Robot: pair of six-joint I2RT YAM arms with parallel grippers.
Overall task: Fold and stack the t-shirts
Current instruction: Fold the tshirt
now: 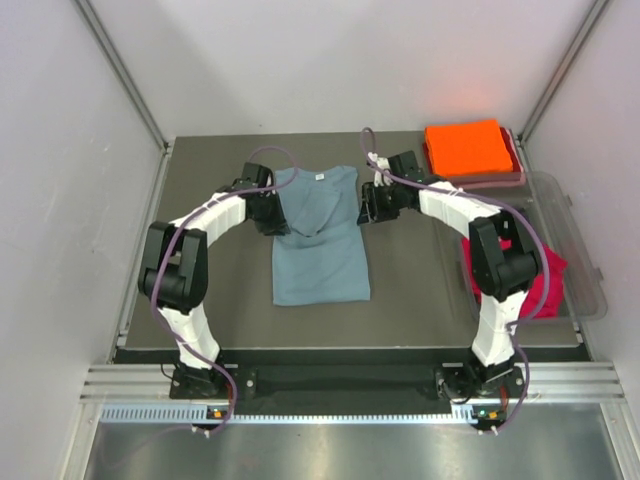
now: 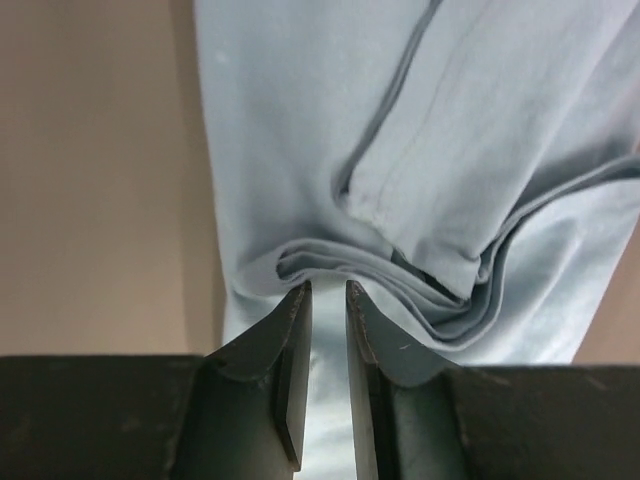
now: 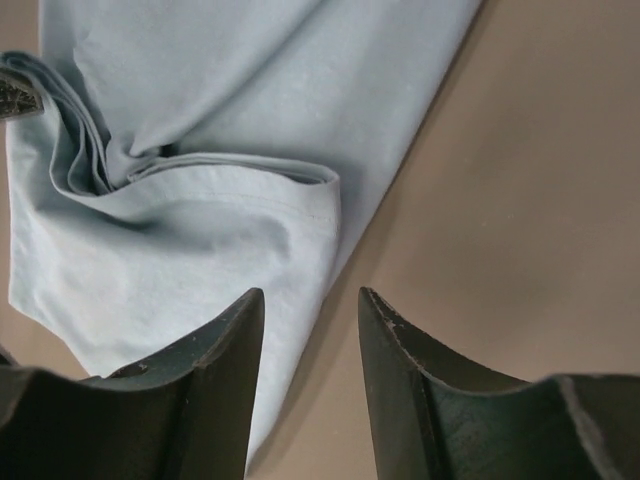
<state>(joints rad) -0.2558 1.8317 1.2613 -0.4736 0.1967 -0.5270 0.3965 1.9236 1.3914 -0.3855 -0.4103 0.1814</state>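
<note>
The grey-blue t-shirt (image 1: pixel 320 265) lies flat in the middle of the table (image 1: pixel 415 295) in the overhead view. Its collar points toward the top of the frame, and both sleeves are turned in so the body reads as a narrow rectangle. The orange t-shirt (image 1: pixel 466 146) sits as a neat folded square at the upper right. The red t-shirt (image 1: pixel 545 282) is a loose heap at the right edge, in the clear tub (image 1: pixel 590 268). The step in hand looks like the sleeve fold on the grey-blue one. The left gripper (image 2: pixel 327 292) is at the shirt's left side, with its fingers only a narrow slit apart and their tips against a bunched ridge of fabric (whether any cloth is actually nipped between them I cannot tell). The right gripper (image 3: pixel 310 295) hovers at the opposite side with its fingers plainly apart, straddling the shirt's straight outer edge and holding nothing. The tucked sleeves meet in a rumpled V below the collar. The next move probably calls for smoothing or letting go of that bunch. Each gripper would then take a corner at one end so the shirt can be folded end over end.
</note>
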